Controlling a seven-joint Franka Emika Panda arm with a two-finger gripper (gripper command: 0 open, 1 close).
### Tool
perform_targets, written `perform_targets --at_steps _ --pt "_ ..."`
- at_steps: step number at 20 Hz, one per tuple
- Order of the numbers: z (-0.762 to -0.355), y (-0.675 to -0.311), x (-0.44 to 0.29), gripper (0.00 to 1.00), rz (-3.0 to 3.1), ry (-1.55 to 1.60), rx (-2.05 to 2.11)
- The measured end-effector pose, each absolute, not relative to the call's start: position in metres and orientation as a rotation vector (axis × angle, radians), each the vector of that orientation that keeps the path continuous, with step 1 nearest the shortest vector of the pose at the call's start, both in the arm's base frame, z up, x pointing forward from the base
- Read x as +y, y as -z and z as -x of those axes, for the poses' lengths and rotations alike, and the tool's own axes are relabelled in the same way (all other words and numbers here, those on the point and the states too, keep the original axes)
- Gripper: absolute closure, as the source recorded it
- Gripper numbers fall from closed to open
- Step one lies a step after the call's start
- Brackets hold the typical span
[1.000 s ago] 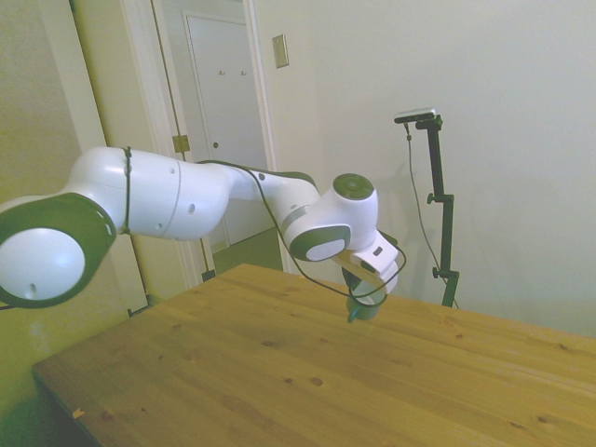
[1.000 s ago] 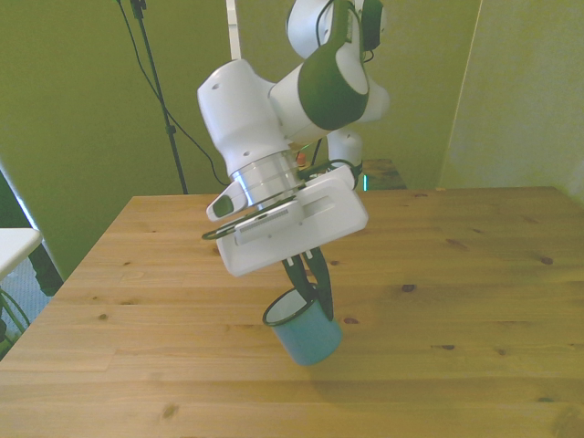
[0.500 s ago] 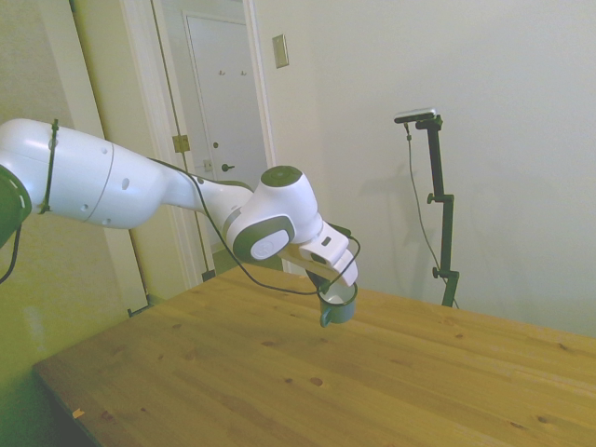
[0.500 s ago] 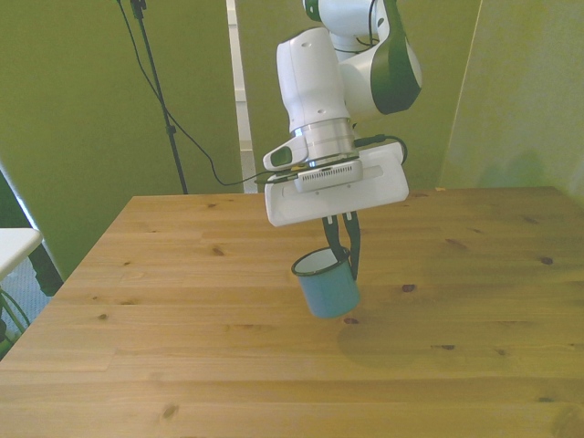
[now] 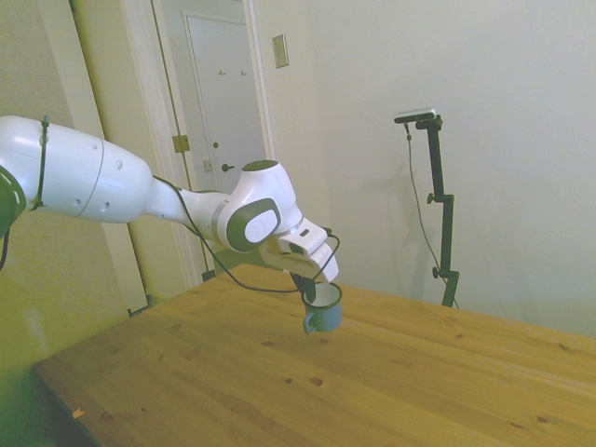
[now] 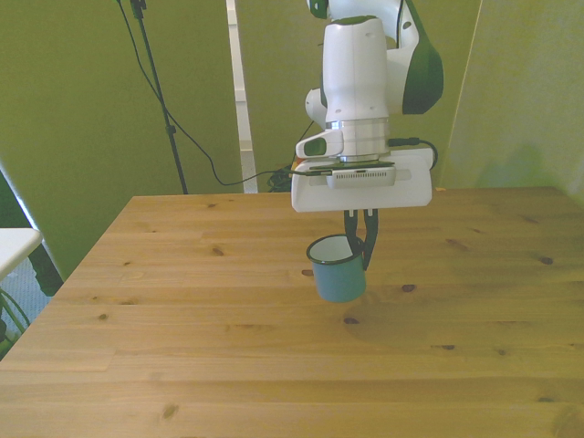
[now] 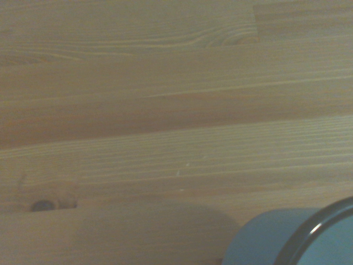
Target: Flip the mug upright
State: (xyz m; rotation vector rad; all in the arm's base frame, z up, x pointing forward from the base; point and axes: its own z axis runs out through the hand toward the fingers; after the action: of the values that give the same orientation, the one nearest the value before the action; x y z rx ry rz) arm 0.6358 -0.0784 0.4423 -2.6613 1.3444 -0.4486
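Pale walls and a white door (image 5: 219, 121) stand behind the wooden worktop (image 5: 279, 391) in the side view. From the left the white arm (image 5: 112, 186) reaches over the worktop's far part, and its tool (image 5: 311, 291) points down. The mug (image 5: 322, 311) hangs from the tool, mouth up, clear of the wood, with its loop handle turned to the left.

Green-lit wall and a dark cable fill the background of the front view. Above the worktop (image 6: 182, 365), the tool (image 6: 361, 245) hangs under its white flange, dark fingers (image 6: 370, 239) closed on the mug's rim at the side toward the front view's right. The mug (image 6: 338, 270) sits nearly upright in the air, its white inside and thin dark rim showing, over the middle of the worktop; a faint shadow lies on the boards below it.

Close wood grain of the worktop (image 7: 165, 110) fills the wrist view, with a small dark knot (image 7: 42, 205). One corner shows the mug (image 7: 276, 237), blue wall and dark rim, blurred.
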Motion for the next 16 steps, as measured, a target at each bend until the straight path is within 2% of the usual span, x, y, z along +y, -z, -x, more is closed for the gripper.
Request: perform_targets --at_steps 5,9,10,16 --pt "-0.661 -0.410 -0.096 1.00 2.677 0.421 1.416" --pt "-0.674 -0.400 -0.108 1.00 2.680 0.414 1.449" --pt "-0.675 -0.400 -0.109 0.00 2.679 0.414 1.453" --pt "-0.677 -0.398 -0.111 0.00 2.678 0.400 1.474"
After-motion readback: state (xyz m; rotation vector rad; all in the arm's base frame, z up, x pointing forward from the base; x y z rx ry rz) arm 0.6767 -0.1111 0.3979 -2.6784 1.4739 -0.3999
